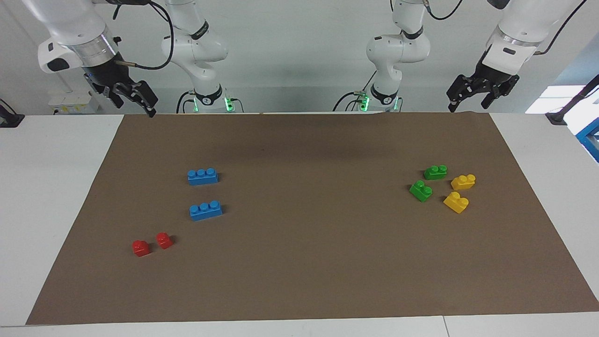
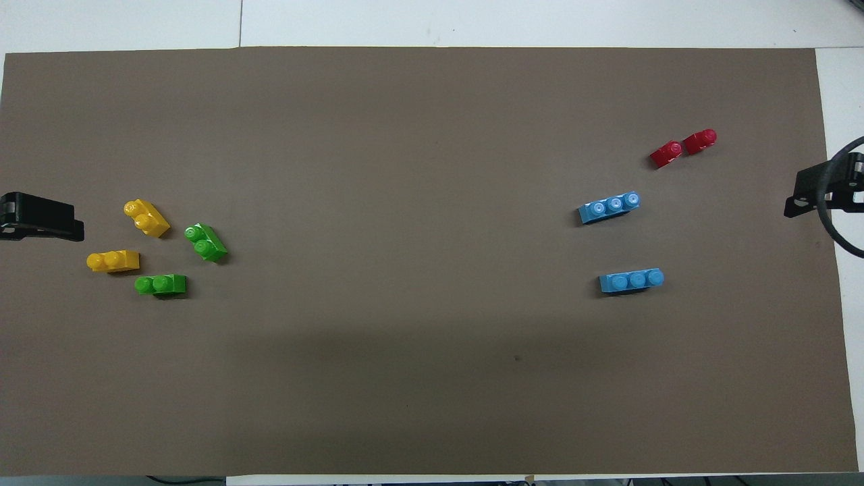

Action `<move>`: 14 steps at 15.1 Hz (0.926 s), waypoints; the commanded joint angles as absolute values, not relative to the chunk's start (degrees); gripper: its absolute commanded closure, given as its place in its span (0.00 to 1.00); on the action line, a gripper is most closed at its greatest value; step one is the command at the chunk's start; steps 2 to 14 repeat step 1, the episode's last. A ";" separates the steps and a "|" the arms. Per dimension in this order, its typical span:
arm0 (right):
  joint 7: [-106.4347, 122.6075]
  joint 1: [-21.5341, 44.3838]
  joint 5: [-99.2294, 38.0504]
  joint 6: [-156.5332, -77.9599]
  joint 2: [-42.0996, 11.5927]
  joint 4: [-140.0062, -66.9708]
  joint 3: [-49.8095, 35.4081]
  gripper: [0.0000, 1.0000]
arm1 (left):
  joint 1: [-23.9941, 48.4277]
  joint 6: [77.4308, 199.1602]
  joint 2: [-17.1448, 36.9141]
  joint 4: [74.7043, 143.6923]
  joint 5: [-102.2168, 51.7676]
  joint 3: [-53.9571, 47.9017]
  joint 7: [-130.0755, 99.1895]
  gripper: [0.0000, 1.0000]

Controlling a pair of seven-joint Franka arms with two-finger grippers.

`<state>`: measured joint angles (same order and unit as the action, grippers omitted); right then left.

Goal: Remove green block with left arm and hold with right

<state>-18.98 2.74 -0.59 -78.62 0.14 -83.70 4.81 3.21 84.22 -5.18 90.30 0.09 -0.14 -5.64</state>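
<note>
2 green blocks, 2 yellow, 2 blue, 2 red, left tool and right tool seemingly spread.

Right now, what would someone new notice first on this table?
Bright toy bricks in two clusters on the brown mat: green bricks and yellow bricks toward the left arm's end, blue bricks and red bricks toward the right arm's end. Both arms wait, raised.
</note>
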 commanded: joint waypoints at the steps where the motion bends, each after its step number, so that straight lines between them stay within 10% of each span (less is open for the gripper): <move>1: -17.93 2.99 -0.35 -79.19 -0.35 -83.06 5.10 0.00 | 2.81 84.90 -5.71 90.62 -0.79 -0.35 -4.92 0.00; 14: -17.93 2.99 -0.35 -79.19 -0.35 -83.06 5.10 0.00 | 2.81 84.90 -5.71 90.62 -0.79 -0.35 -4.92 0.00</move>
